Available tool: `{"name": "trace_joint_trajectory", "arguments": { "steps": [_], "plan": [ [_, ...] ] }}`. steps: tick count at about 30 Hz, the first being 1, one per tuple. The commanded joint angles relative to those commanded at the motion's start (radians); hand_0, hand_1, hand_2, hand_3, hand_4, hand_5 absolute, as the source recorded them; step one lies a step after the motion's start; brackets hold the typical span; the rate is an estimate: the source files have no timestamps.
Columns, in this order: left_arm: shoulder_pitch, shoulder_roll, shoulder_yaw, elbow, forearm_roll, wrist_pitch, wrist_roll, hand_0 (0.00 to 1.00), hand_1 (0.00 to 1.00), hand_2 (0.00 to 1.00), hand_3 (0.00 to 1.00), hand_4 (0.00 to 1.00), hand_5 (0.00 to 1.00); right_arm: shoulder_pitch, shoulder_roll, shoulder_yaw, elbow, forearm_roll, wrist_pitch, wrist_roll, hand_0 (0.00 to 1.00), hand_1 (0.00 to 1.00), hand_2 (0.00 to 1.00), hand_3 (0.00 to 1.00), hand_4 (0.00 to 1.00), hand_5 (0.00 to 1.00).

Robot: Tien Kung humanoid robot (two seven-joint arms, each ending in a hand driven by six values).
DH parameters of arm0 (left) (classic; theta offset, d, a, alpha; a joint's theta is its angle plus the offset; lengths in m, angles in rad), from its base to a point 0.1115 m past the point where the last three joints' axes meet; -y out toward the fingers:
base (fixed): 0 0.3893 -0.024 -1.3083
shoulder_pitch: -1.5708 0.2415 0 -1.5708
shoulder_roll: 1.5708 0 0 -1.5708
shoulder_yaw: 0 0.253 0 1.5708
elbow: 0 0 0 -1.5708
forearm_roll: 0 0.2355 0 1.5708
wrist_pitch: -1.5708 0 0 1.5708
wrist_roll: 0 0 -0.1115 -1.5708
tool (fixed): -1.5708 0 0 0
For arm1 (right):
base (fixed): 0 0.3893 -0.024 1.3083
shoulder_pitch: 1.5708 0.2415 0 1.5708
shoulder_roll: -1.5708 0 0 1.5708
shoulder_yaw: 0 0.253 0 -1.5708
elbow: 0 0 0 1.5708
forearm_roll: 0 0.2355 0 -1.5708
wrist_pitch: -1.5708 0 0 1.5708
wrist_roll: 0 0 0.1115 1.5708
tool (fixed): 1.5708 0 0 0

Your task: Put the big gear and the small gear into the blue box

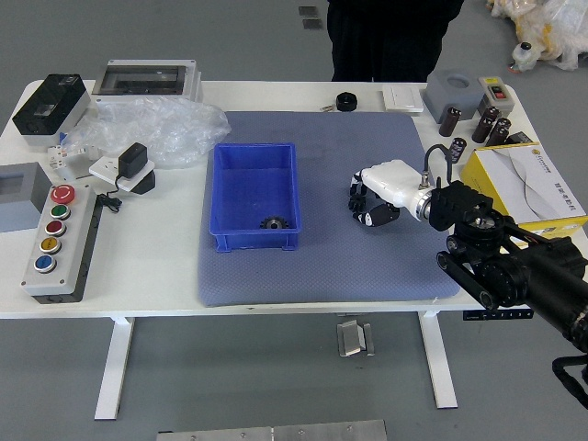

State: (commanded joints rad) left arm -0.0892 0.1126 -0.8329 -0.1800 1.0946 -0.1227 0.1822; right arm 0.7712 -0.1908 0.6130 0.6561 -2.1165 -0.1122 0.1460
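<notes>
Our right hand (390, 184), white-backed with dark fingers, was partly open around the small gear (357, 203), which showed between the thumb and fingertips. It was over the blue-grey mat (322, 266), to the right of the blue box (255, 242); whether the gear touched the mat or was just above it, we could not tell. The forearm (537, 276) reached in from the right, its wrist bent toward the middle of the mat. The big gear (274, 222) lay inside the blue box, near the wall closest to us and toward the right corner.

On the left of the white surface (165, 266) we had a control box (62, 262) with a row of coloured push buttons, a black box (50, 104) and a heap of clear plastic wrap (165, 129). A black roll (345, 101) sat at the mat's far edge. On our right, short dark cylinders (449, 121) stood beyond a yellow and white box (528, 184). Across from us, at the far side, a person in black (390, 41) stood close to the surface, hands out of our sight
</notes>
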Motion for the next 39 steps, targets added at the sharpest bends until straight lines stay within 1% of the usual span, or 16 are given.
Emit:
{"name": "trace_joint_trajectory", "arguments": {
  "steps": [4,5,10,11,16,17,22,23,26,30,39],
  "plan": [
    [0.0,-0.001,0.0,0.0,0.0,0.0,0.0,0.873,0.856,0.824,0.841,0.71,0.302,-0.003,0.006,0.001,-0.003,-0.006,-0.007,-0.002,0.479,0.457,0.574,0.646,0.699,0.289],
    [0.0,-0.001,0.0,0.0,0.0,0.0,0.0,0.873,0.856,0.826,0.842,0.71,0.302,-0.004,0.006,0.0,-0.005,-0.007,-0.009,-0.002,0.494,0.432,0.544,0.628,0.679,0.279],
    [0.001,-0.001,0.0,0.0,0.0,0.0,-0.001,0.873,0.856,0.826,0.842,0.71,0.302,-0.007,0.009,-0.001,-0.008,-0.013,-0.021,-0.002,0.494,0.432,0.544,0.628,0.679,0.279],
    [0.001,-0.001,0.001,0.0,0.0,0.0,-0.001,0.873,0.857,0.826,0.841,0.711,0.303,-0.007,0.009,-0.001,-0.009,-0.014,-0.023,-0.002,0.495,0.407,0.51,0.605,0.659,0.271],
    [0.001,-0.001,0.002,0.0,0.0,-0.001,-0.001,0.873,0.857,0.826,0.841,0.711,0.303,-0.009,0.01,-0.006,-0.011,-0.015,-0.036,-0.002,0.495,0.407,0.51,0.605,0.659,0.271],
    [0.001,-0.001,0.002,0.0,0.0,-0.001,-0.001,0.873,0.856,0.826,0.842,0.711,0.303,-0.01,0.01,-0.006,-0.011,-0.015,-0.038,-0.002,0.518,0.397,0.492,0.593,0.625,0.246],
    [0.001,0.0,0.003,0.0,-0.001,-0.001,-0.001,0.873,0.856,0.826,0.842,0.711,0.303,-0.01,0.011,-0.011,-0.013,-0.014,-0.051,-0.001,0.518,0.397,0.492,0.593,0.625,0.246],
    [0.001,0.0,0.003,0.0,-0.001,-0.001,-0.001,0.873,0.856,0.826,0.842,0.712,0.304,-0.011,0.011,-0.011,-0.014,-0.013,-0.054,0.0,0.516,0.391,0.478,0.574,0.618,0.246],
    [0.001,0.0,0.004,0.0,-0.001,-0.001,-0.001,0.873,0.856,0.826,0.842,0.712,0.304,-0.01,0.011,-0.013,-0.014,-0.012,-0.059,0.001,0.516,0.391,0.478,0.574,0.618,0.246],
    [0.001,0.001,0.006,0.0,-0.002,-0.001,-0.002,0.873,0.857,0.826,0.841,0.711,0.303,-0.007,0.005,-0.012,-0.009,-0.01,-0.06,0.001,0.525,0.388,0.471,0.57,0.618,0.242],
    [0.001,0.004,0.008,0.0,-0.004,0.0,-0.002,0.873,0.857,0.826,0.842,0.71,0.302,0.006,-0.022,0.008,0.013,-0.012,-0.063,-0.004,0.528,0.386,0.468,0.569,0.613,0.239]
  ]
}}
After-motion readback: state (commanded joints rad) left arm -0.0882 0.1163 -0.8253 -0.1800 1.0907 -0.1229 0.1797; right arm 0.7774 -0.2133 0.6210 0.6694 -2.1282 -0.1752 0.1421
